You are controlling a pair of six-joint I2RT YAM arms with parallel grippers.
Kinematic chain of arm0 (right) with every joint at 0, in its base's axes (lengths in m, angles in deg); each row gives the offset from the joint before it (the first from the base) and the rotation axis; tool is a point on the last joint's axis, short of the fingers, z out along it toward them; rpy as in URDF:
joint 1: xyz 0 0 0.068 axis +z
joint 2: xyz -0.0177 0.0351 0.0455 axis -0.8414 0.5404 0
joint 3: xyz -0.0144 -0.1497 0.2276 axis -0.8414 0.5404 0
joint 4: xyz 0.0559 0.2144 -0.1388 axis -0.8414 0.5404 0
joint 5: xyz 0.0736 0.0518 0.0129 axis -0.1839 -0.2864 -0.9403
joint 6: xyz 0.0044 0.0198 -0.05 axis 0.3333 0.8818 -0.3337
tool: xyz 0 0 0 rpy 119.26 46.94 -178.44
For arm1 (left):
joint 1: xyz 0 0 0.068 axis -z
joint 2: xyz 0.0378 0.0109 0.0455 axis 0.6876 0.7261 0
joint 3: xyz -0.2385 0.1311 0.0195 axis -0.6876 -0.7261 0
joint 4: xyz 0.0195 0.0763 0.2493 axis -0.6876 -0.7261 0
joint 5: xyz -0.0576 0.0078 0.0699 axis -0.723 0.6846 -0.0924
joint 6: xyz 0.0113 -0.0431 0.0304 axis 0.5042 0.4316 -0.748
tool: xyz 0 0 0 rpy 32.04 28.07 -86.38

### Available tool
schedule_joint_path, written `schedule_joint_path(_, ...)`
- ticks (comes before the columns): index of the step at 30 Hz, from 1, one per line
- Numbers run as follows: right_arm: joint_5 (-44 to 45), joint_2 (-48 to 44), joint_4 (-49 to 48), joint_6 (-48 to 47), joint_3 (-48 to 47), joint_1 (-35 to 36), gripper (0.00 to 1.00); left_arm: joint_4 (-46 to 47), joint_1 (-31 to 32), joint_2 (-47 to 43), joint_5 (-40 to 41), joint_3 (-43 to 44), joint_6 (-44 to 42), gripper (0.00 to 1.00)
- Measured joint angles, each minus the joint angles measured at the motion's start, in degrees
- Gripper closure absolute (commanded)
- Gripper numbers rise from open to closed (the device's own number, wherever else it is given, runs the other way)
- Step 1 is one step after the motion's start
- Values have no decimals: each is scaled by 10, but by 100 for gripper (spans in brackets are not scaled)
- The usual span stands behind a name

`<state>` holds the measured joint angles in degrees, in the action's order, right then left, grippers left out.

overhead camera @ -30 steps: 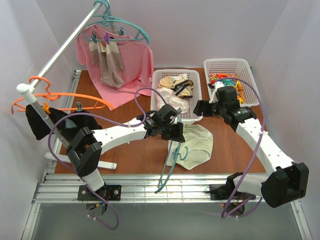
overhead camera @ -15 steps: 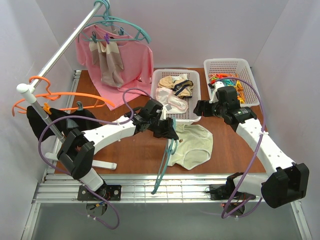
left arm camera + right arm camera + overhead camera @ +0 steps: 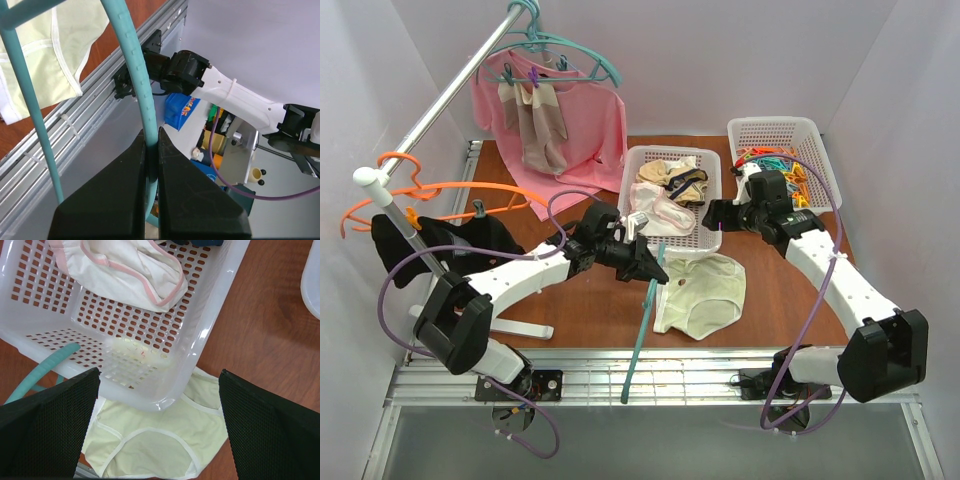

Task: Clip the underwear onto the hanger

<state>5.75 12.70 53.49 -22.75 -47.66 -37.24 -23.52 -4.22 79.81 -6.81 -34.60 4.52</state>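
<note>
Hanger (image 3: 131,55) swung left, left claw (image 3: 152,137) gripping it

Two arms: left arm (image 3: 520,272) and right arm (image 3: 840,275). Two grippers: left gripper (image 3: 653,272) and right gripper (image 3: 712,213). Two white baskets: left basket (image 3: 628,180) and right basket (image 3: 775,122). One table (image 3: 600,305). One yellow underwear (image 3: 710,295). One pink-and-white underwear (image 3: 660,208), plus more clothes in the left basket, too bunched up to count. One teal hanger (image 3: 642,330) down low. At least one top hanger (image 3: 582,50), teal too, up on the one rail (image 3: 450,85). One orange hanger (image 3: 470,190) for sure. One big pink cloth (image 3: 590,130). Lots of pegs (image 3: 790,170), too many to count.
</note>
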Motion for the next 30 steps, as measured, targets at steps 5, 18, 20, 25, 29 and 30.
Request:
schedule_joint_path(5, -16, 24, -17, -2, 0, 0, 14, 72, -7, -3, -31, -47, 55, 100)
schedule_joint_path(18, -17, 95, -50, -12, 12, 9, 17, 166, -9, -4, -52, -75, 129, 100)
schedule_joint_path(20, -10, 107, -53, -14, 16, 18, 21, 179, -10, -7, -53, -86, 139, 100)
schedule_joint_path(25, 11, 145, -54, -17, 20, 37, 48, 210, -13, -18, -58, -107, 163, 100)
schedule_joint_path(29, 24, 165, -53, -11, 22, 44, 88, 236, -14, -26, -66, -125, 183, 100)
schedule_joint_path(30, 32, 169, -54, 1, 22, 45, 92, 243, -14, -28, -67, -131, 189, 100)
